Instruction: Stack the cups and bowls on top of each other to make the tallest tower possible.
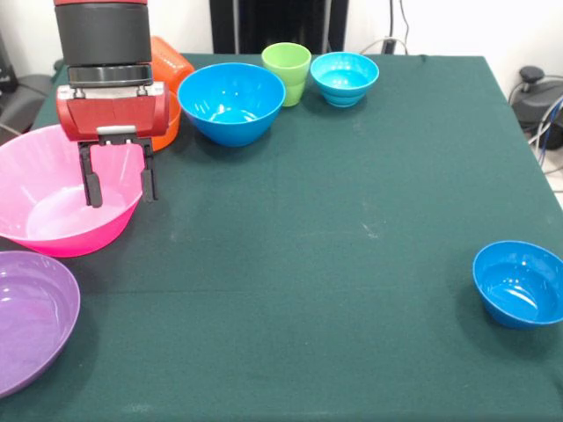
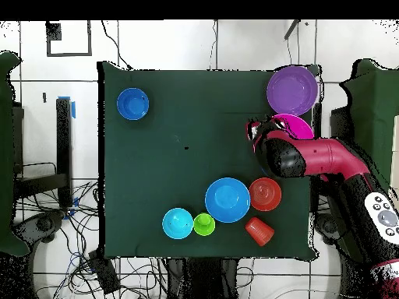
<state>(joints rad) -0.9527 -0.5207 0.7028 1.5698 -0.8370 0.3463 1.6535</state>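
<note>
The pink bowl (image 1: 62, 207), purple bowl (image 1: 31, 316) and medium blue bowl (image 1: 231, 103) look like glossy, smooth plastic with bright highlights. The surface (image 1: 334, 220) wears matt dark green cloth. The lime green cup (image 1: 286, 72) looks smooth plastic, duller.

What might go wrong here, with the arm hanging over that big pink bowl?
The open tool hangs near the pink bowl's rim; pinching that thin edge might tip or slide the bowl. The purple bowl sits close beside it, at the table edge, and a nudge might knock it off.

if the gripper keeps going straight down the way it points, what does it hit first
Hard to say exactly: the gripper hangs open, pointing down by the pink bowl's right side, near the rim. Depth is unclear, so it could land just inside, on the rim or on the cloth just outside it.
</note>
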